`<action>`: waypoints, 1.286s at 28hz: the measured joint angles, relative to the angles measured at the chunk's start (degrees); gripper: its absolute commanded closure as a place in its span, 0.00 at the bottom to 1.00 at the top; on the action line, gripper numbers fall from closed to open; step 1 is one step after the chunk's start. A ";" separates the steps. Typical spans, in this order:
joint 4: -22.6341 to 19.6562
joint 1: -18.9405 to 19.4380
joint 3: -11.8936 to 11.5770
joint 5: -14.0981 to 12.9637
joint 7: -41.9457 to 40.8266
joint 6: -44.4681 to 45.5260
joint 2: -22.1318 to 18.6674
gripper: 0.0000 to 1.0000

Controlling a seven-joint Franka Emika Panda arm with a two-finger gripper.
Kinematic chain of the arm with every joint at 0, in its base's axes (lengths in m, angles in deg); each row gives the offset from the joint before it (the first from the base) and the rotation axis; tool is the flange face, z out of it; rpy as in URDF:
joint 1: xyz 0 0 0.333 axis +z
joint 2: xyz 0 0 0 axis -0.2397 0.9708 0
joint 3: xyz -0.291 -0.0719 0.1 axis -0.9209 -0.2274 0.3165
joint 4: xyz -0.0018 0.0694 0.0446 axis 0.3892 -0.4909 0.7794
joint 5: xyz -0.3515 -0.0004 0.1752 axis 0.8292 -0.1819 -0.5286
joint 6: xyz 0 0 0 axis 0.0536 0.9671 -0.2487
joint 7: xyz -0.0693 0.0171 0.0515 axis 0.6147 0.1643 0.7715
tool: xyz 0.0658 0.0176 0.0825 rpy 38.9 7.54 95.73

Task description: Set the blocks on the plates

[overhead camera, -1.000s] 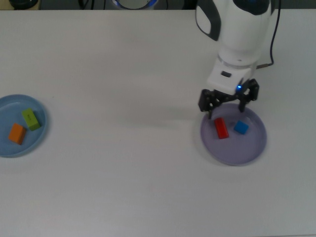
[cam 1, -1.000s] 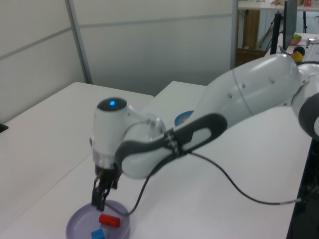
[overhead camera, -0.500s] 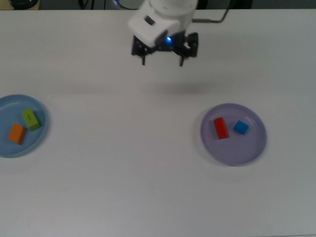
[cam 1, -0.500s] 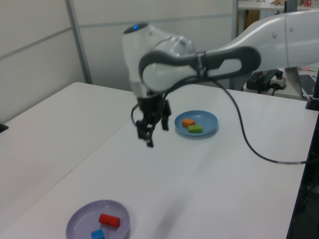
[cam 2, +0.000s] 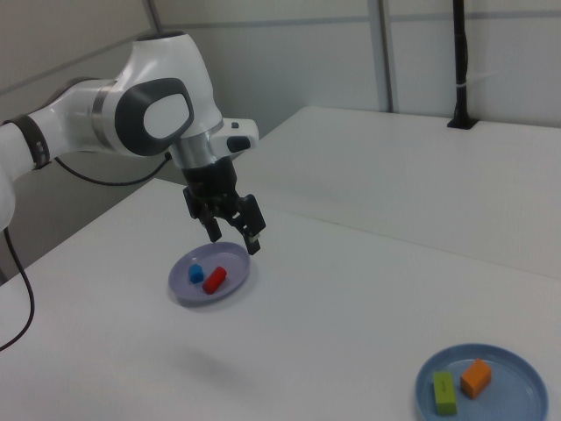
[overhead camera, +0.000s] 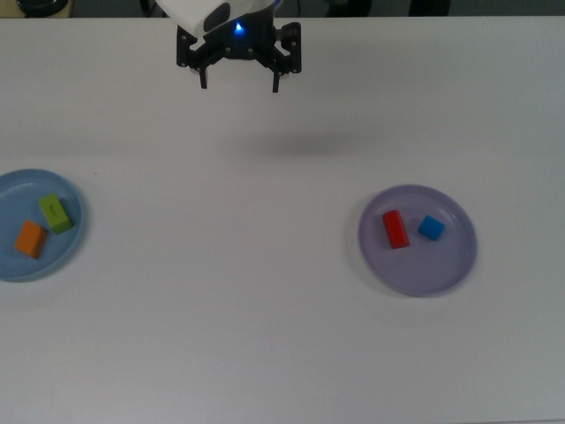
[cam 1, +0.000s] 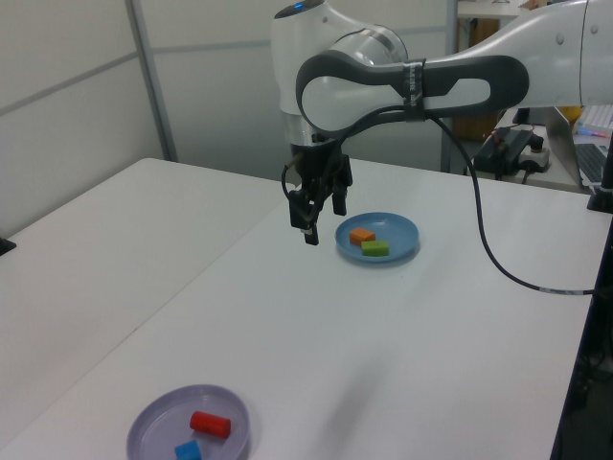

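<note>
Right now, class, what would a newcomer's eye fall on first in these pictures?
Most striking is the white robot arm, its black gripper open and empty, raised above the table's far edge in the top view. Next come the plates: a light blue plate at the top view's left with orange and green blocks, and a lavender plate at its right with red and blue blocks.

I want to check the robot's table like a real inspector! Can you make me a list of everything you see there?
Surface: white table, bare between the plates.
Job's things: orange block and lime green block lie on the light blue plate; red block and blue block lie on the lavender plate.
Clutter: nothing seen.
Grippers: gripper open, empty, raised above the table.
Cables: black cable hangs from the arm.
Surroundings: grey wall panels; black post.
</note>
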 measured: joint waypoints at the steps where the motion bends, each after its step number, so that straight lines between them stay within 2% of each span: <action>1: -0.05 0.00 -0.02 0.00 -0.01 0.00 -0.07 0.00; 15: -0.88 -0.11 -0.29 0.00 -0.01 0.00 -0.64 0.00; 26: -0.92 -2.25 -0.64 -0.73 -3.01 0.00 -2.45 0.00; 36: -1.11 -2.53 -0.64 -0.90 -3.58 0.00 -2.57 0.00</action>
